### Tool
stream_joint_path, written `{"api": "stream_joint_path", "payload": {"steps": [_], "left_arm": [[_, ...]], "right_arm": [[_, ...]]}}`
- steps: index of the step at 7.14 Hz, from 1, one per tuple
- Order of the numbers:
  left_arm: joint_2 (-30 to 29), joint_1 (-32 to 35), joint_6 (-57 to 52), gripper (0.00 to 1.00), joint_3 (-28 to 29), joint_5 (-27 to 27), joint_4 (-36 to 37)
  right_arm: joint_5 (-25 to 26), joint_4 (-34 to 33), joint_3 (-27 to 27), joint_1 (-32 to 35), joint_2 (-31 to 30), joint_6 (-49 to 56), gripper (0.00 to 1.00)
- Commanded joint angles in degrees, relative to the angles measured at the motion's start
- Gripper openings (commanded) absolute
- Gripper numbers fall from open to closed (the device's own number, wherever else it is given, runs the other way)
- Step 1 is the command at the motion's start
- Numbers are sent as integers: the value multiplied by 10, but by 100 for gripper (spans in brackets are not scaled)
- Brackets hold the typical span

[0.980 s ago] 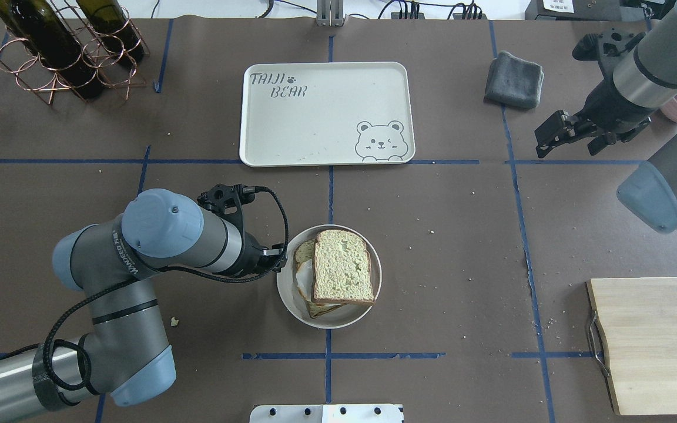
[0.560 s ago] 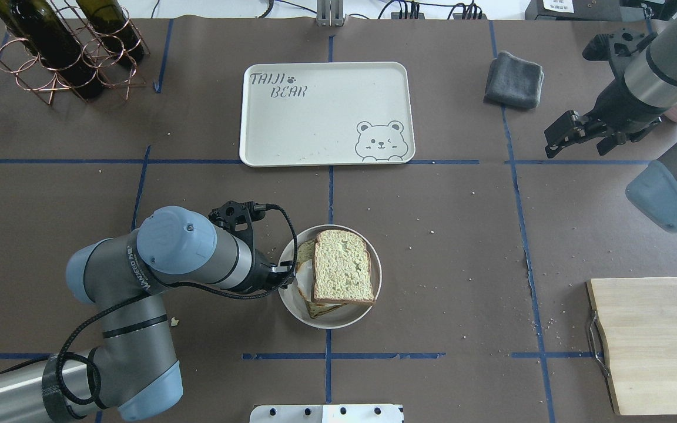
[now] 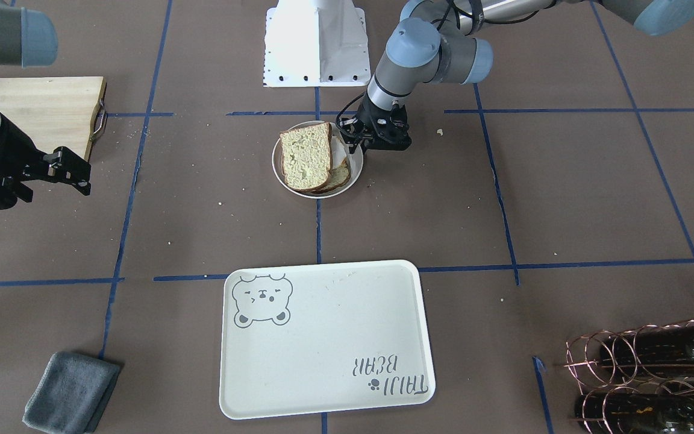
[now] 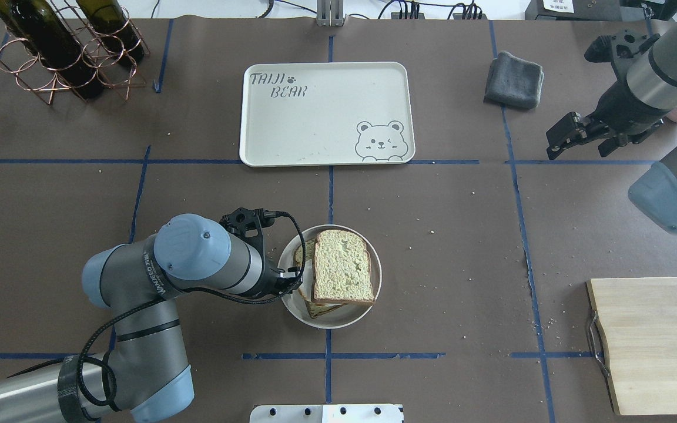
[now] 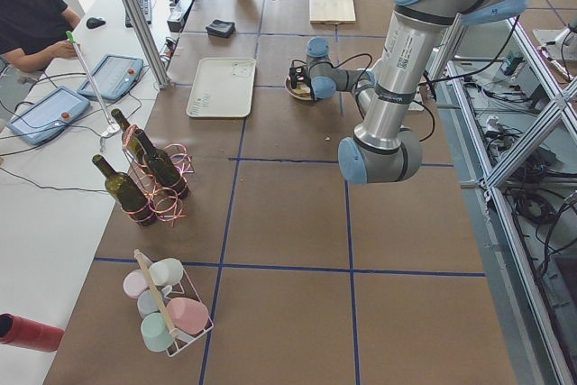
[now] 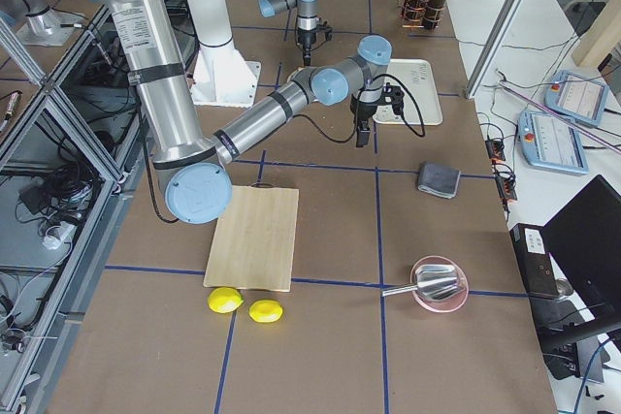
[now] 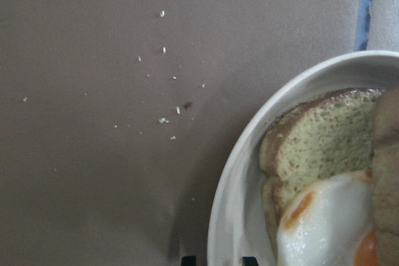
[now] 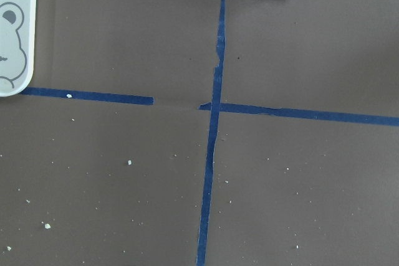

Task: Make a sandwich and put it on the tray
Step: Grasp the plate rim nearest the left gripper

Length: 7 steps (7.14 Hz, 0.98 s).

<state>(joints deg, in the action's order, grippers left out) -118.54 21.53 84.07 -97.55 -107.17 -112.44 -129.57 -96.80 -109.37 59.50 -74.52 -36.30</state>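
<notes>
Seemingly mid-grasp, the left gripper [image 4: 292, 281], jaws parted astride the plate [image 4: 338, 322] rim, must next pinch the rim and shift the plate (right gripper [image 4: 557, 141] hangs open, empty).

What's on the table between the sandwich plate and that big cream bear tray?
Only bare brown table paper crossed by blue tape lines, seen in the overhead view.
</notes>
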Motion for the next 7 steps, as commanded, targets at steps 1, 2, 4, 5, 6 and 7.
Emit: {"api": "stream_joint_path", "payload": {"steps": [1, 2, 4, 5, 6, 7], "left_arm": [[2, 0, -1, 0, 2, 3, -1], [0, 0, -1, 0, 0, 1, -3], [-1, 2, -1, 0, -19, -3, -22], [-1, 11, 0, 0, -19, -5, -62], [1, 22, 17, 0, -19, -27, -83], [-2, 41, 31, 0, -19, -47, -88]], "right_arm": [[-4, 0, -5, 1, -1, -3, 100], [-4, 0, -5, 1, -3, 0, 100], [-4, 1, -13, 3, -10, 0, 100], [-3, 1, -14, 3, -17, 1, 100], [-3, 1, -14, 3, -19, 1, 100], [-3, 2, -15, 4, -26, 2, 100]]}}
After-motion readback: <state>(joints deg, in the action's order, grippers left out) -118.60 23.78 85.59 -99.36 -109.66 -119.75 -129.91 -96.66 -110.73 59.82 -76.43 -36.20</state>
